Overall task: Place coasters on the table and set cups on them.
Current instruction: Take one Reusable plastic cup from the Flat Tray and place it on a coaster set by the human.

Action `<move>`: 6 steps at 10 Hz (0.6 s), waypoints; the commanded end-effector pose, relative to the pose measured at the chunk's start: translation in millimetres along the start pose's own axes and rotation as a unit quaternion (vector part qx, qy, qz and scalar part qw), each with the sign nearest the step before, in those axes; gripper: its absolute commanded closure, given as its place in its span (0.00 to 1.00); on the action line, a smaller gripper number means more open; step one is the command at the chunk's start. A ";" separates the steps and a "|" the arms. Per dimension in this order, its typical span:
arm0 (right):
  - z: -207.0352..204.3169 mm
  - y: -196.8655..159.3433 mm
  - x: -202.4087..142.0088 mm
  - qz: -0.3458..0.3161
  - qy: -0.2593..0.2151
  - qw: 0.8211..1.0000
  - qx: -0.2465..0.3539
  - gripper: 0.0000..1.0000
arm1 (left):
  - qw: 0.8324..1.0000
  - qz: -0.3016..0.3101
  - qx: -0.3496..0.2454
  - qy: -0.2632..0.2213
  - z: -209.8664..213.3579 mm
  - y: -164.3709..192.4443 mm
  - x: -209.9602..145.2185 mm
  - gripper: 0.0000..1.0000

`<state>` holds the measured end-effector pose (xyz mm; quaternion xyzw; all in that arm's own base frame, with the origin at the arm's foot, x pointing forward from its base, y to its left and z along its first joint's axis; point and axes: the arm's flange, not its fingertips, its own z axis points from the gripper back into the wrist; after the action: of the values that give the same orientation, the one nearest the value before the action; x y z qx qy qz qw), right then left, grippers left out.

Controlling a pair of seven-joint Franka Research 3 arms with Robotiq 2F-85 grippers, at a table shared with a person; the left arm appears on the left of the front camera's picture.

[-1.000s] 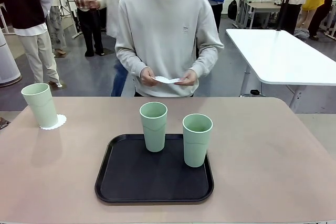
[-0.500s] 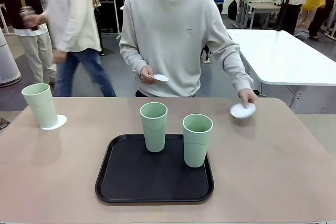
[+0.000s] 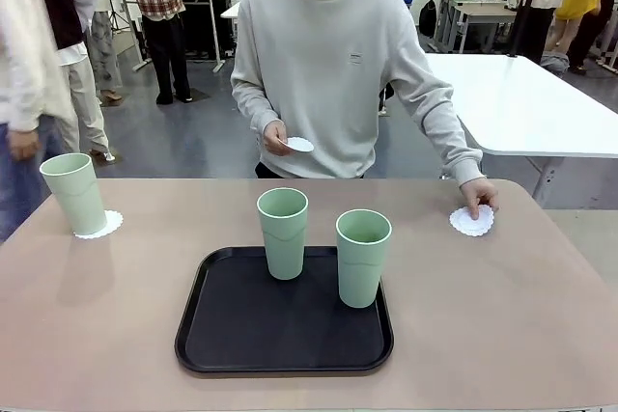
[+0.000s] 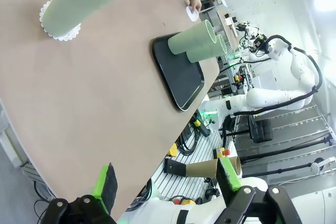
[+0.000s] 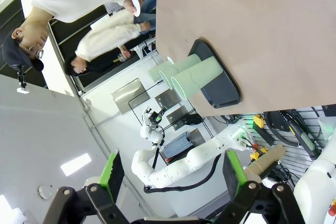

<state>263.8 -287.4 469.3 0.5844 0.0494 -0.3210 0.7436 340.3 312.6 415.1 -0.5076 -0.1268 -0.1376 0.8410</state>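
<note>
Black tray (image 3: 270, 327) lies centre; white table (image 3: 521, 94) stands far right.

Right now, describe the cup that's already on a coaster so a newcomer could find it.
Start at the tan table with the black tray in its middle. In the front view, go to the table's far-left corner: one mint-green cup stands there alone. Unlike the two cups on the tray, it sits on a white lacy coaster.

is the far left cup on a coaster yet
On one: the cup stands upright on a coaster, lacy edge showing beside its base.
</note>
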 end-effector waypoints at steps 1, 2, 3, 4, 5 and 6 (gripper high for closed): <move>0.4 0.4 0.5 0.002 -0.005 1.000 0.002 0.00 | 1.000 -0.003 0.001 -0.001 1.2 -1.8 -0.5 0.00; 0.4 0.4 0.5 0.002 -0.005 1.000 0.002 0.00 | 1.000 -0.003 0.001 -0.001 1.2 -1.8 -0.5 0.00; 0.4 0.4 0.5 0.002 -0.005 1.000 0.002 0.00 | 1.000 -0.003 0.001 -0.001 1.2 -1.8 -0.5 0.00; 0.4 0.4 0.5 0.002 -0.005 1.000 0.002 0.00 | 1.000 -0.003 0.001 -0.001 1.2 -1.8 -0.5 0.00; 0.4 0.4 0.5 0.002 -0.005 1.000 0.002 0.00 | 1.000 -0.003 0.001 -0.001 1.2 -1.8 -0.5 0.00; 0.4 0.4 0.5 0.002 -0.005 1.000 0.002 0.00 | 1.000 -0.003 0.001 -0.001 1.2 -1.8 -0.5 0.00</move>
<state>263.8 -287.4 469.3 0.5844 0.0494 -0.3210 0.7436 340.3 312.6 415.1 -0.5076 -0.1268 -0.1376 0.8410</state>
